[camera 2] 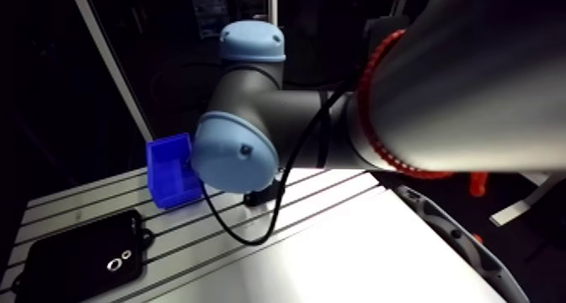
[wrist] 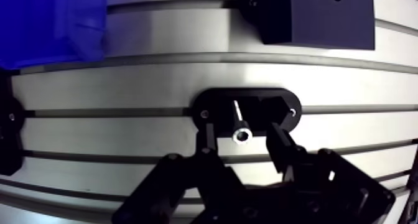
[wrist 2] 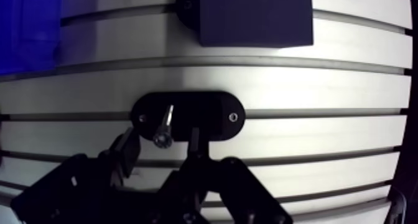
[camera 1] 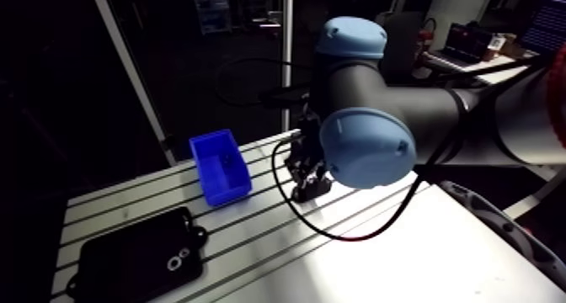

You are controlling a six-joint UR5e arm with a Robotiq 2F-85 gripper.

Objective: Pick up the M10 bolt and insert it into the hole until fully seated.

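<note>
While the tool (wrist: pixel 241 133) straddles the bolt (wrist: pixel 237 117), jaws wide, pickup and insertion at the one-o'clock block (wrist: pixel 317 18) remain undone.

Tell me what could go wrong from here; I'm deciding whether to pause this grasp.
The gripper is open around the slim silver socket-head bolt standing in the black oval holder; closing off-centre could tip it or let it slip. The fingertips sit close to that holder and might catch its rim.
</note>
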